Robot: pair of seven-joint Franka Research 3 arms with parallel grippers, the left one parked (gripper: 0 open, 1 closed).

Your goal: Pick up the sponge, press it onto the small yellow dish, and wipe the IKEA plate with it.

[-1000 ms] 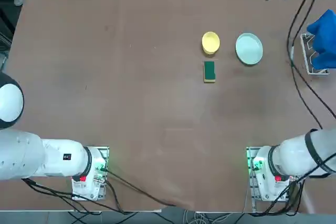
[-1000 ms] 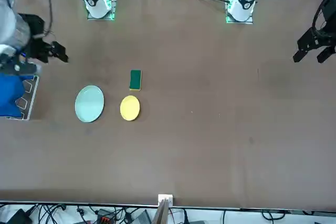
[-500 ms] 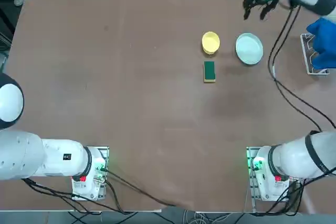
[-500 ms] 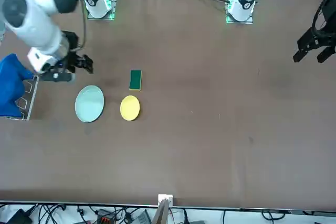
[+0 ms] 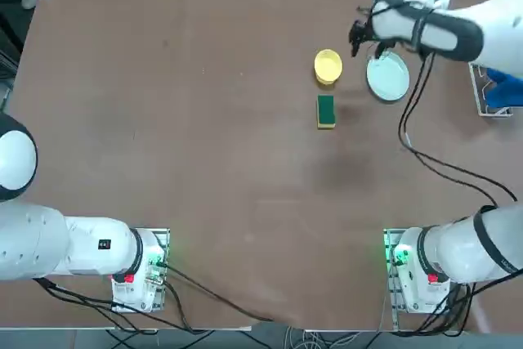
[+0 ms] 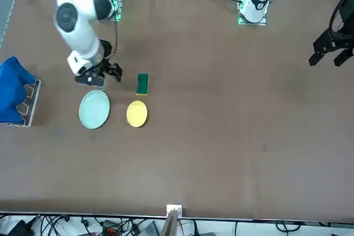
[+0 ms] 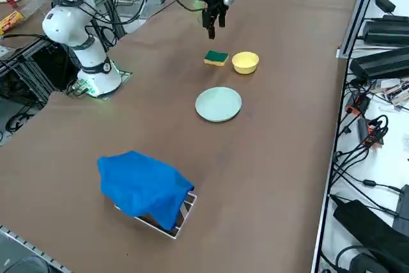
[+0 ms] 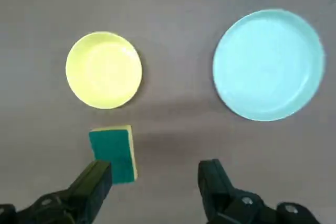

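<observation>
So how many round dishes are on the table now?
2. The small yellow dish sits just beyond the sponge in the top view; the IKEA plate lies beside it, toward the blue cloth. None seems hidden.

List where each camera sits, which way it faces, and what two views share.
Top: overhead; both arm bases at its bottom edge, right gripper open.
Front: across the table, facing the bases.
Right side: raised, looking diagonally over the blue cloth.
Right wrist: looks down past its own fingers.
All share the sponge, small yellow dish, IKEA plate.
</observation>
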